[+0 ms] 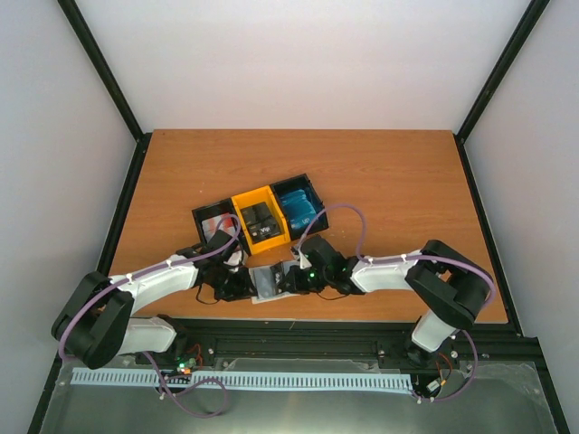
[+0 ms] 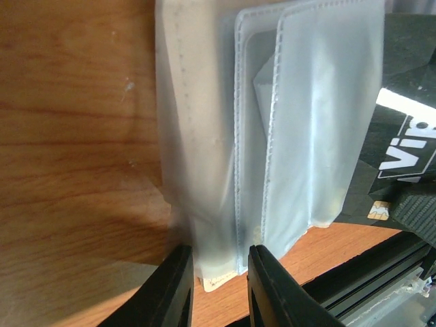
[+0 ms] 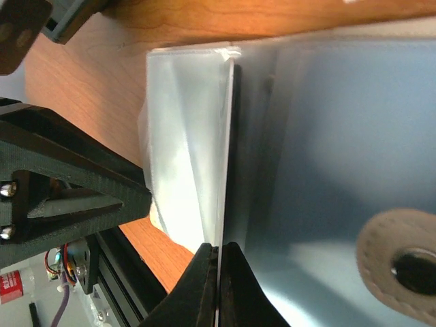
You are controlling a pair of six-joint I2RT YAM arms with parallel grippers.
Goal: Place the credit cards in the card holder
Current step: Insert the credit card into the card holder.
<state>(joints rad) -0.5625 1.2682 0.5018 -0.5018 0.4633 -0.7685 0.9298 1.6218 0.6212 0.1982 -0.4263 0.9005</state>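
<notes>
The card holder (image 1: 265, 283) lies open near the table's front edge, pale grey-blue inside with clear pockets (image 2: 306, 122) and a beige snap tab (image 3: 402, 262). My left gripper (image 2: 221, 272) straddles its near corner, its jaws narrowed on the pocket edge; it also shows in the top view (image 1: 237, 282). My right gripper (image 3: 219, 255) is shut on a black credit card (image 3: 232, 136), seen edge-on at the mouth of a clear pocket. The card's printed face shows in the left wrist view (image 2: 402, 153). In the top view the right gripper (image 1: 288, 278) meets the holder from the right.
A three-compartment tray (image 1: 228, 203) stands just behind the holder: red-and-white cards (image 1: 215, 222) on the left, black cards (image 1: 260, 220) in the yellow middle, blue cards (image 1: 298, 207) on the right. The black rail (image 1: 298, 334) runs along the table's front edge.
</notes>
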